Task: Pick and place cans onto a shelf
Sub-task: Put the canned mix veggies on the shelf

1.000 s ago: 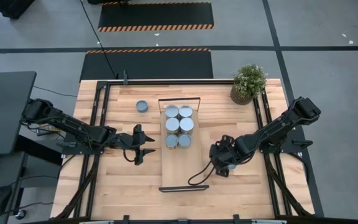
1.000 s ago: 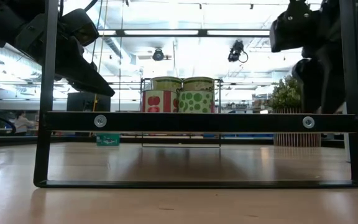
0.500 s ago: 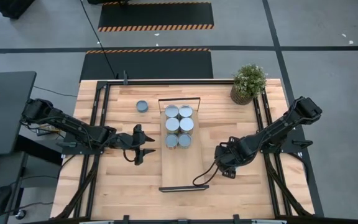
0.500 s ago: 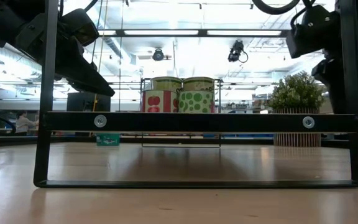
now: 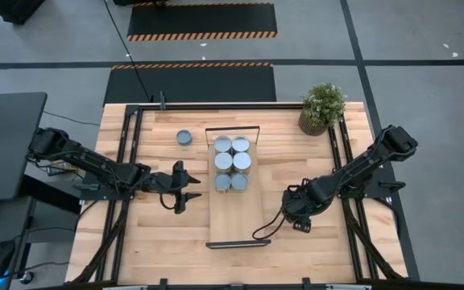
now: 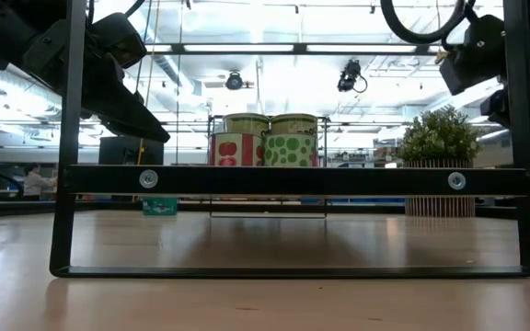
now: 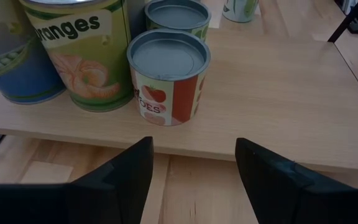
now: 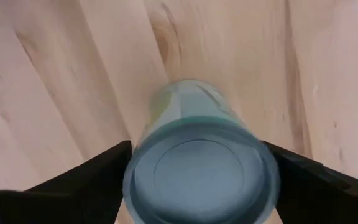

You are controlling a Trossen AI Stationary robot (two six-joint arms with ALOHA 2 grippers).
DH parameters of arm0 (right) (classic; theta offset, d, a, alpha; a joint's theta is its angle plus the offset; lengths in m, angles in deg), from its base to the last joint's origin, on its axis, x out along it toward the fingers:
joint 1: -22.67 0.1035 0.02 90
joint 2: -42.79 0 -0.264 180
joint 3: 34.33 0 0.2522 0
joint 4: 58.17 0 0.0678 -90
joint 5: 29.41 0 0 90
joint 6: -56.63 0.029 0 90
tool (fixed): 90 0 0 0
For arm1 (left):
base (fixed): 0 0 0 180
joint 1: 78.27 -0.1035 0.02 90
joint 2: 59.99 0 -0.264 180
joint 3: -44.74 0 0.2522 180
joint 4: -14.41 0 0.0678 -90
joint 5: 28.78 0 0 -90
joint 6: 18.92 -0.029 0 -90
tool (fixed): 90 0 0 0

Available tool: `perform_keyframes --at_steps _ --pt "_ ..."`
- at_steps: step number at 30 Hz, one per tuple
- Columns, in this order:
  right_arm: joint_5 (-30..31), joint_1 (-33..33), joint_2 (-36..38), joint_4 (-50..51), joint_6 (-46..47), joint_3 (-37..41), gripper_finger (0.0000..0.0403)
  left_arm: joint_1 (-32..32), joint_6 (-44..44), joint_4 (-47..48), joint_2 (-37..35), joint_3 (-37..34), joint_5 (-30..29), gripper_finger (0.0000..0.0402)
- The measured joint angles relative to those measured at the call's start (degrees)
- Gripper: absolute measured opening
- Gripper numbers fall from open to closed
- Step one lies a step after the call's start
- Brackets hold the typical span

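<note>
Reading "ranges" on green can (image 7: 82, 53) label, shelf (image 7: 278, 93).

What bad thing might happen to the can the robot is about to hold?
The right gripper is closing on a can between its fingers, off to the side of the shelf. The can might slip out and roll on the table. When it goes to the shelf, it might bump the six cans packed close together there, or catch the black end bar. The left gripper waits on the shelf's other side.
</note>
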State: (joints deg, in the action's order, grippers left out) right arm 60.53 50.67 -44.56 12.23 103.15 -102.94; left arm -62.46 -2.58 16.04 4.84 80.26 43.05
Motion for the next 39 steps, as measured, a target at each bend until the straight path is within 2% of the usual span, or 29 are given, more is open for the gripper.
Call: perform_keyframes --at_steps 7,11,15,21,26,29,34,39 --pt "-1.73 0.00 0.22 -1.98 0.39 4.16 0.0312 0.00 0.00 -0.01 0.00 0.00 0.00 0.0233" --pt "-1.30 0.00 0.24 -2.22 -0.08 4.23 0.0291 0.00 0.00 -0.05 0.00 0.00 0.00 0.0233" --pt "-0.72 0.00 0.07 -1.69 -2.69 3.54 0.0288 0.00 0.00 -0.05 0.00 0.00 0.00 0.0233" --pt "6.37 -0.77 -0.09 2.21 -8.99 -3.71 0.0288 0.00 1.47 -0.10 0.00 0.02 0.02 0.0233" --pt "11.97 -4.42 -0.07 3.31 -16.48 -10.79 0.0288 0.02 1.42 -0.12 0.00 0.02 0.39 0.0233" --pt "11.62 -7.51 -0.07 0.94 -21.04 -14.24 0.0288 0.02 1.22 -0.12 0.00 0.02 0.42 0.0233" --pt "4.52 -11.82 -1.34 -5.59 -27.72 -18.36 0.0288 -0.17 1.02 -0.12 0.00 0.02 0.51 0.0233" --pt "3.02 -12.50 -7.65 -3.06 -31.12 -24.91 0.0288 -2.05 1.07 0.31 0.00 0.07 2.56 0.0233"
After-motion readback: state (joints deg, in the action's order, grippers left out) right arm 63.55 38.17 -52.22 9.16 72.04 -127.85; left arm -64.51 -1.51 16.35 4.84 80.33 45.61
